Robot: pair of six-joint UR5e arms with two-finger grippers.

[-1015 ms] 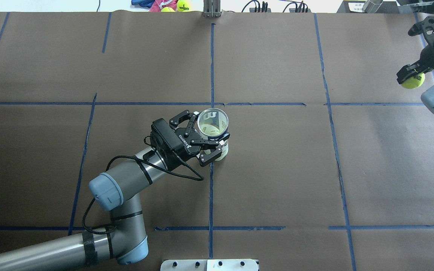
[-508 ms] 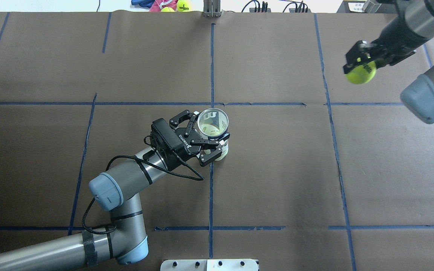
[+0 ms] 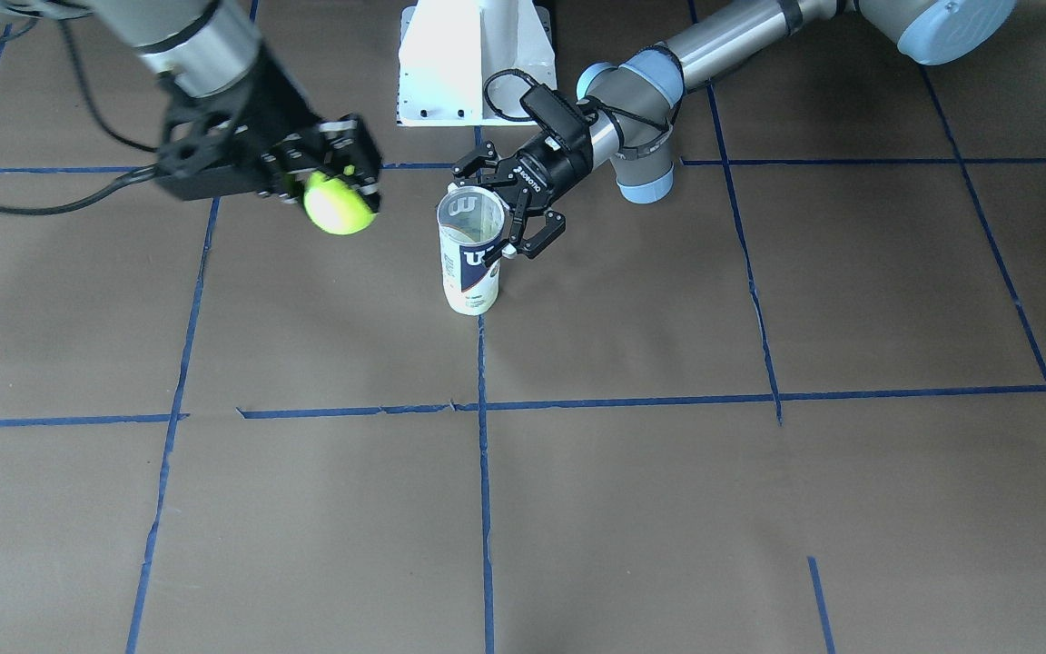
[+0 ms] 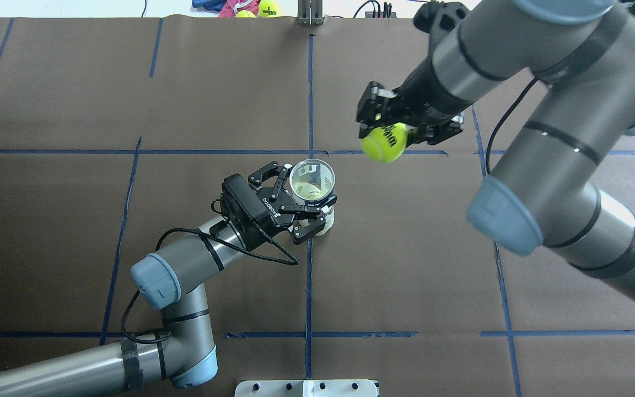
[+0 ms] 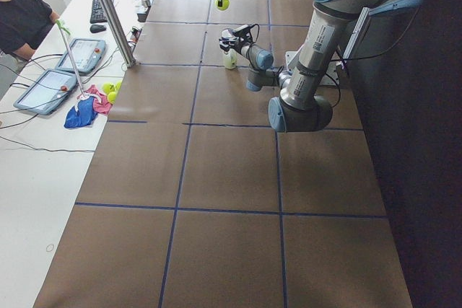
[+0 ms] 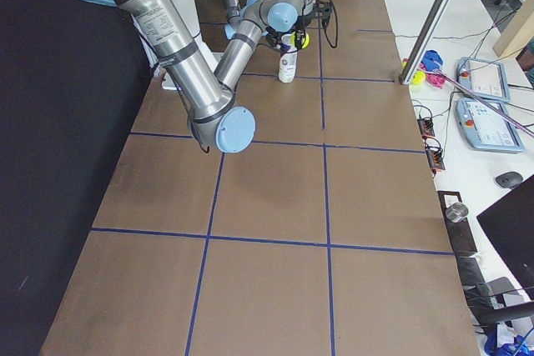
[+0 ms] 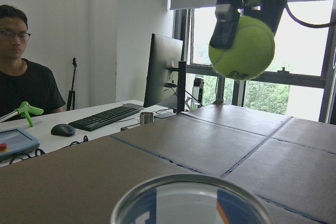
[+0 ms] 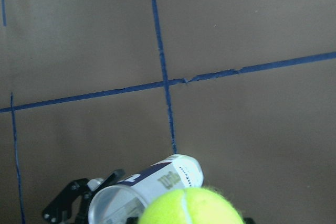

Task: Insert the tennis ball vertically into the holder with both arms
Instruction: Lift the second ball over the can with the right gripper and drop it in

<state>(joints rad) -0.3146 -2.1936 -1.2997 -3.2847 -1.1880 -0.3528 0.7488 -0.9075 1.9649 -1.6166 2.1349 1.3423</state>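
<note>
Your right gripper (image 4: pixel 405 125), closed on the tennis ball (image 4: pixel 384 142), has swung in from the far right edge of the table (image 4: pixel 405 264) within the last second. It now hangs high, near the holder (image 3: pixel 470 263) but not yet over its mouth. The holder stands upright at mid-table, the left gripper (image 4: pixel 302 193) clamped round its upper wall. Legible: a white "U" on the holder's navy label, dark "Wilson" lettering on the ball, "ROBOTIQ" on the left gripper.
</note>
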